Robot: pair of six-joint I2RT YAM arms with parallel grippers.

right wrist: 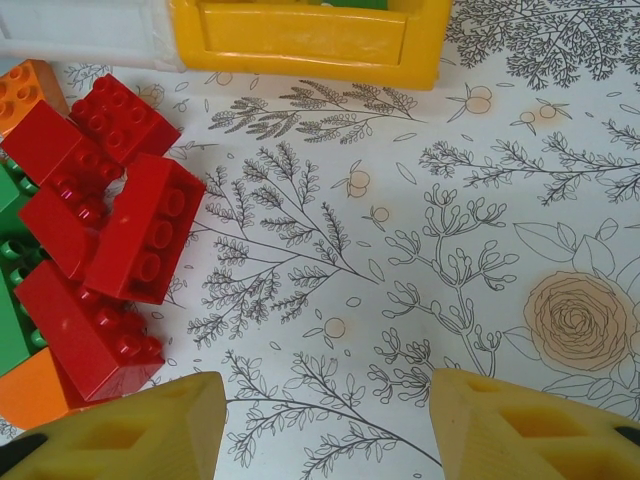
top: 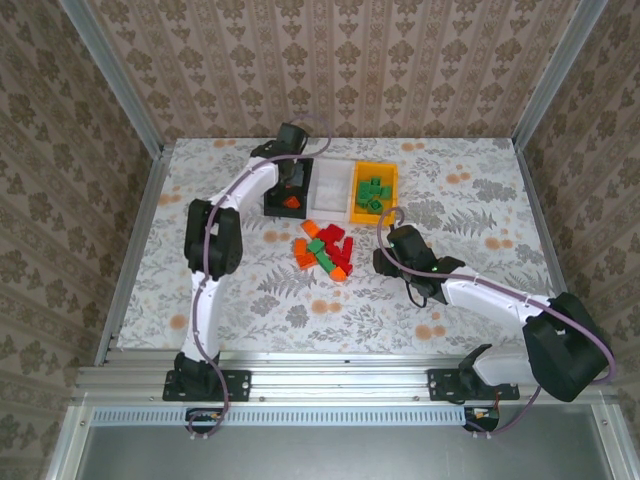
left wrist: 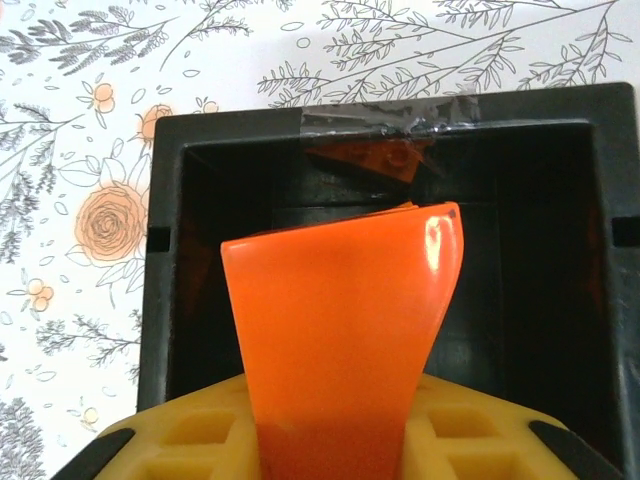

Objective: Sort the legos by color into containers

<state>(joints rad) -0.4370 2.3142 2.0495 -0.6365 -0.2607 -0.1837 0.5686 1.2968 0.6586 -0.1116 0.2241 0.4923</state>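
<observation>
The sorting is sitting partway through, by the look of the bins. The yellow bin (top: 388,172) is holding a cluster of green bricks (top: 373,193), while the white bin (top: 331,180) between it and the black bin (left wrist: 160,250) is showing nothing inside from above, so the reds are probably not started. A mixed pile (top: 323,250) of red, orange and green pieces is lying on the table (top: 470,210) just in front of the three bins, and that is the bulk of what is left. The left gripper (left wrist: 330,425) is hanging over the black bin with its fingers narrow on an orange brick (left wrist: 340,330), which is pointing down into the bin. Another orange piece (left wrist: 372,157) is lying near the bin's front wall, so orange seems to be going there. The held brick is looking smooth and glossy, catching a highlight on its broad face, with its studs turned out of view. The right gripper (right wrist: 325,420) is hovering low over bare table beside the red bricks (right wrist: 120,250) at the pile's edge, fingers standing apart with nothing between them. Those reds are lying jumbled and tilted, some leaning on each other, with their studs showing.
</observation>
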